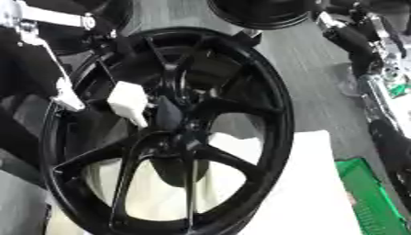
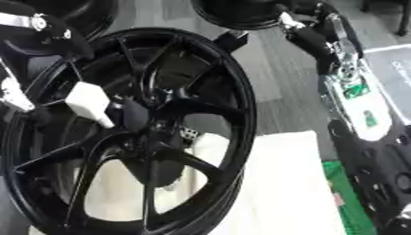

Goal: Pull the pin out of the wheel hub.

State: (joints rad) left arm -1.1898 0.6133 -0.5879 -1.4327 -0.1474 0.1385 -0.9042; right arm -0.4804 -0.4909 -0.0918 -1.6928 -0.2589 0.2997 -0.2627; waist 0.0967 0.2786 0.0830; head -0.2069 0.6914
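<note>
A large black wheel hub [image 1: 265, 114] with several spokes lies flat and fills most of both views. A white block-shaped piece with a tapered tip [image 1: 128, 102] sits just left of the hub's centre, tip pointing down towards it. My left arm comes in from the left, and my left hand [image 1: 169, 114] is a dark shape against the spokes beside that white piece. My right arm reaches in from the upper right. My right hand [image 2: 230, 40] is held to the upper right of the wheel, clear of the rim.
The wheel lies on a white cloth or pad [image 2: 277, 183]. A green bin [image 1: 368, 197] lies at the lower right. Another dark wheel [image 1: 261, 13] sits at the far edge. My right arm's silver and black links [image 2: 349, 87] run down the right side.
</note>
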